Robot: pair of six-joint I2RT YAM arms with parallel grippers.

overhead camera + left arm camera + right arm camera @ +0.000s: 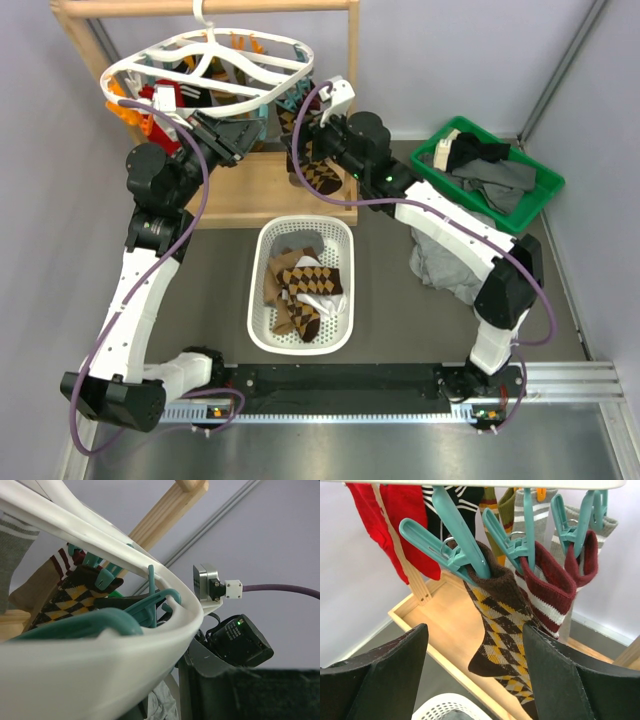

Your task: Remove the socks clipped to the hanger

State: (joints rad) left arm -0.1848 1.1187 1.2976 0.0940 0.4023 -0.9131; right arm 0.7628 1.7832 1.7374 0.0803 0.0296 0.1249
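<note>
Your right fingers [390, 670], matte black wedges, stand wide apart. The knitted brown-and-tan argyle sock [497, 630] hangs between them, its cuff pinched in a glossy teal clip [465, 555]. Beside it hang a maroon striped sock [547, 590] and a red sock [395, 525]; those behind overlap and are hard to separate. The hanger [90, 680], smooth white plastic, hangs from a wooden rail [200, 8] at the upper left of the top view. Your left fingers [235, 135] sit under its rim. In the left wrist view that blurred rim fills the lower left, so you cannot tell whether they grip it.
</note>
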